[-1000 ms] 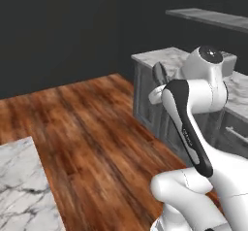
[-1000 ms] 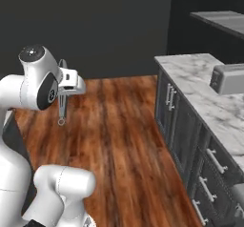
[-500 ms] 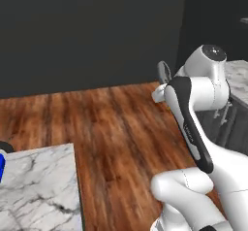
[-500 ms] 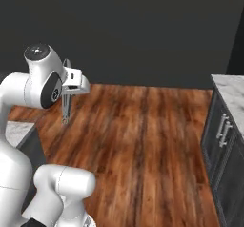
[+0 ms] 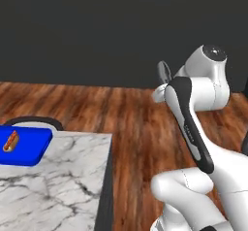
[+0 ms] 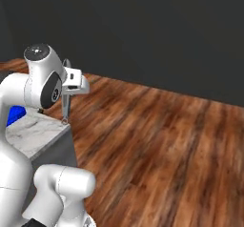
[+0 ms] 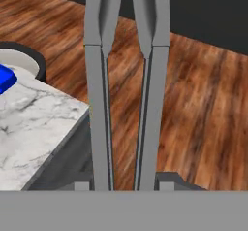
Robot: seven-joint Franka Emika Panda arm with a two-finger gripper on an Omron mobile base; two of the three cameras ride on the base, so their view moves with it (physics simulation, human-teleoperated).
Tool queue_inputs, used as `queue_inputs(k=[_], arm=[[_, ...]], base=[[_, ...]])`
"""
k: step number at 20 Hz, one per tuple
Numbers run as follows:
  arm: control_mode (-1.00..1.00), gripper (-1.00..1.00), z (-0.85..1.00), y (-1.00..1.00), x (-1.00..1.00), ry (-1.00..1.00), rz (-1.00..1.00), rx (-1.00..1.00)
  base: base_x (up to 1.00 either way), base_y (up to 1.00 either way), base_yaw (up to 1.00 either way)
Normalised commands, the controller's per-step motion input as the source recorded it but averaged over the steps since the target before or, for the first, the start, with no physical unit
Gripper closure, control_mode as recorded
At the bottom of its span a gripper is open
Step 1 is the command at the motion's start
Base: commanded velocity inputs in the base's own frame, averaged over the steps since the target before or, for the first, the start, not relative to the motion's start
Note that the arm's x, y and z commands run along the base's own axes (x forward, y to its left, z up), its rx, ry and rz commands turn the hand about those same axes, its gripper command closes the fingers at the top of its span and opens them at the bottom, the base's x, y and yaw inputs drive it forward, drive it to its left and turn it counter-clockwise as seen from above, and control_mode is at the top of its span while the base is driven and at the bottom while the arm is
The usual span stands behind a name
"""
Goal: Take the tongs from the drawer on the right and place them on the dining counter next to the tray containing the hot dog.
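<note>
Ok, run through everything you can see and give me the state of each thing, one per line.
Tongs: held in the pincer, hanging above the wood floor, not yet on the counter.
Pincer: shut on the tongs.
Tray: flat on the counter near its edge.
Hot dog: lying in the tray.
Counter: bare marble beside the tray.

A wooden plank floor (image 6: 157, 140) is seen below a dark wall (image 5: 97, 31); a round dark-rimmed stool (image 7: 22, 60) is glimpsed.
</note>
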Motion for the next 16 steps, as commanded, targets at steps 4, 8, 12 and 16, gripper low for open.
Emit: queue_inputs(k=[4, 8, 12, 16], arm=[[1.00, 1.00, 0.00, 0.00, 0.00, 0.00, 0.00, 0.00], [1.00, 1.00, 0.00, 0.00, 0.00, 0.00, 0.00, 0.00], [1.00, 1.00, 0.00, 0.00, 0.00, 0.00, 0.00, 0.00], [1.00, 1.00, 0.00, 0.00, 0.00, 0.00, 0.00, 0.00]], base=[[0.00, -0.02, 0.41], [0.00, -0.21, 0.37], [0.17, -0.43, 0.41], [0.12, -0.76, 0.48]])
